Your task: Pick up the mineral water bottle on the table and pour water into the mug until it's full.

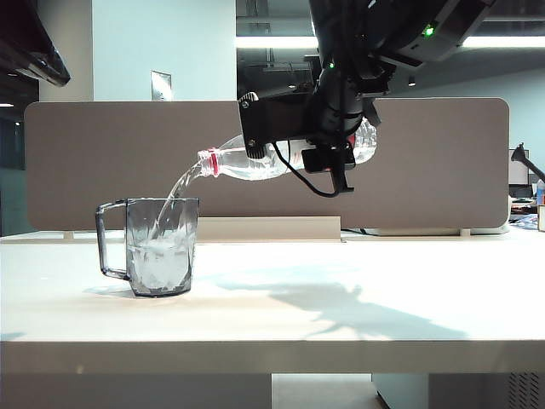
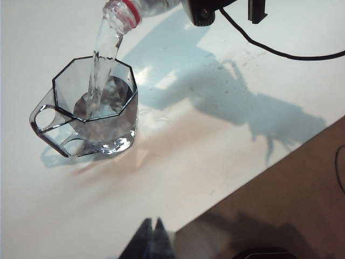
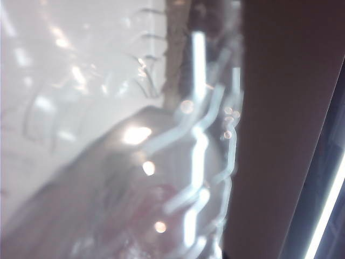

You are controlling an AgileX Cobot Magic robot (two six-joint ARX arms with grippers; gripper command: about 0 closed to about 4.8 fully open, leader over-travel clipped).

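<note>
The right gripper (image 1: 328, 141) clasps the mineral water bottle (image 1: 255, 160) above the table (image 1: 358, 290), tipped almost level with its mouth angled down over the mug (image 1: 160, 247). A stream of water (image 1: 176, 192) arcs into the mug, partly filled. The left gripper (image 2: 152, 237) hangs nearby, fingertips pressed together, grasping nothing.

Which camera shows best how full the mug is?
The exterior view: the mug is side-on, its waterline roughly halfway up. The left wrist view looks down into it, showing the stream landing but not the level. The right wrist view shows only blurred bottle.
</note>
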